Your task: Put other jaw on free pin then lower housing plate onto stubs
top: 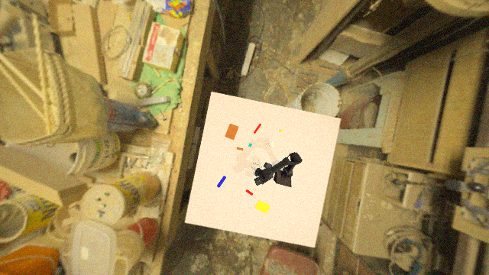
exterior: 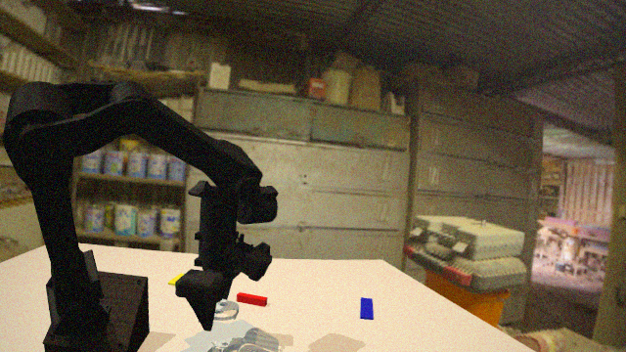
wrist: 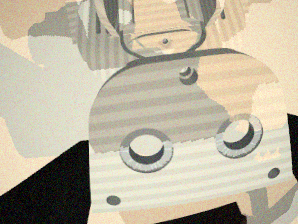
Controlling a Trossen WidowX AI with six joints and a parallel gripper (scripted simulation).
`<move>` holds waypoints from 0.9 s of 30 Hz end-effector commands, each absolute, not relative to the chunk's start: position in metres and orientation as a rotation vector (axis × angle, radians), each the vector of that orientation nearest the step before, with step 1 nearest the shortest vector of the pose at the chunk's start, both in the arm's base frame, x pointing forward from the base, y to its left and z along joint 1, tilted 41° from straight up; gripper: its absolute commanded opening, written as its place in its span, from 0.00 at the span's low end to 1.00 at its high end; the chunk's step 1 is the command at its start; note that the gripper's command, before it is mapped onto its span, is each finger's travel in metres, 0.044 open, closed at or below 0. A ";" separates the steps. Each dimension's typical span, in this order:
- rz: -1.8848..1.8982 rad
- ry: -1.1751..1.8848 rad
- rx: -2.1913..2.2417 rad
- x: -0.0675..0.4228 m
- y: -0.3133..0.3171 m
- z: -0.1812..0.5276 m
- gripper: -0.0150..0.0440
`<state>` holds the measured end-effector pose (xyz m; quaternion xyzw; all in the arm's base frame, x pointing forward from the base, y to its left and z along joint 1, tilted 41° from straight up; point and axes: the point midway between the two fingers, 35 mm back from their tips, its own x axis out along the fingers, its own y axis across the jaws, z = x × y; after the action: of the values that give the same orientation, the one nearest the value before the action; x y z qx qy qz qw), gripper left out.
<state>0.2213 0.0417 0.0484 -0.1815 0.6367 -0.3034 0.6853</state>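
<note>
The housing plate (wrist: 165,107) is pale and striped, with a rounded far edge, two large ringed holes and small dark holes. It spans the space between the black fingers in the wrist view. My gripper (wrist: 186,137) (exterior: 216,313) is shut on it, pointing down low over the table. Just beyond the plate's far edge lies a pale part (wrist: 165,41) with a rounded, dark-outlined end and a small dot. Grey, shiny parts (exterior: 251,340) also show near the fingers in the exterior view. The pins, gear teeth and stubs cannot be made out; the plate hides what is under it.
On the white table (top: 306,221) lie an orange block (top: 231,131), red bars (top: 257,128) (exterior: 251,299), a blue bar (top: 221,181) (exterior: 367,308), a yellow block (top: 262,206) and a small teal piece (top: 250,145). The arm's base (top: 283,179) (exterior: 119,308) stands beside the work.
</note>
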 end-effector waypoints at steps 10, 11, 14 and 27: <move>-0.679 1.432 -0.406 0.222 0.029 0.032 0.85; -0.679 1.432 -0.405 0.222 0.028 0.030 0.85; -0.680 1.432 -0.405 0.222 0.025 0.027 0.85; -0.682 1.431 -0.405 0.221 0.010 0.011 0.85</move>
<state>0.2230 0.0160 0.0156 -0.1757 0.6379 -0.3032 0.6858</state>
